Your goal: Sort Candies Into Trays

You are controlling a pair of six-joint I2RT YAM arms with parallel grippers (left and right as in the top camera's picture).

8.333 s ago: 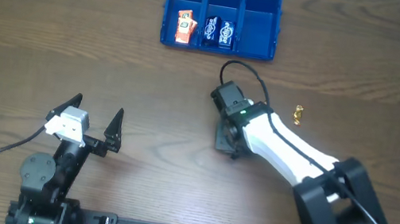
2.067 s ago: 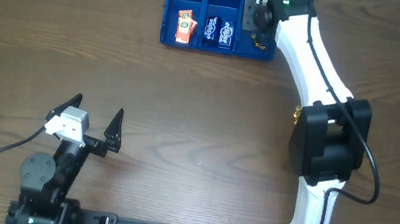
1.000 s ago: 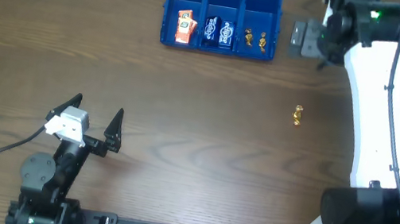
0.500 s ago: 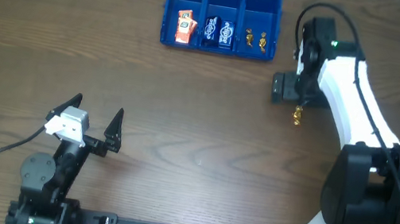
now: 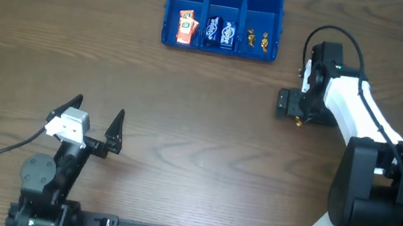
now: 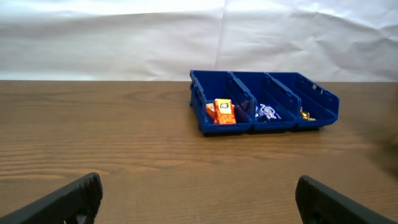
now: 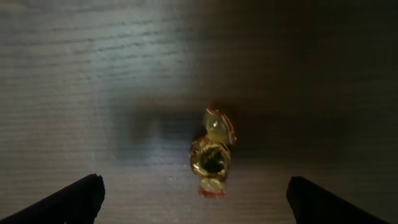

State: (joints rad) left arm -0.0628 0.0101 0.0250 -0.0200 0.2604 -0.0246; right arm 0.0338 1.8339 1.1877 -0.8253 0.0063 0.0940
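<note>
Gold-wrapped candy (image 7: 212, 152) lies centred beneath the right pincer (image 7: 196, 191), jaws wide apart: drop straight down, close across its middle, keeping tips off the tabletop (image 7: 93, 74).

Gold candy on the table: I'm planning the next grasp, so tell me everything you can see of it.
The gold candy is a small sweet in shiny, crinkled gold foil, round in the middle with a twisted end on either side, one edged reddish. It lies flat on the wooden table, apart from the blue tray. The right gripper hangs over it, fingers open; only the table touches it.
</note>
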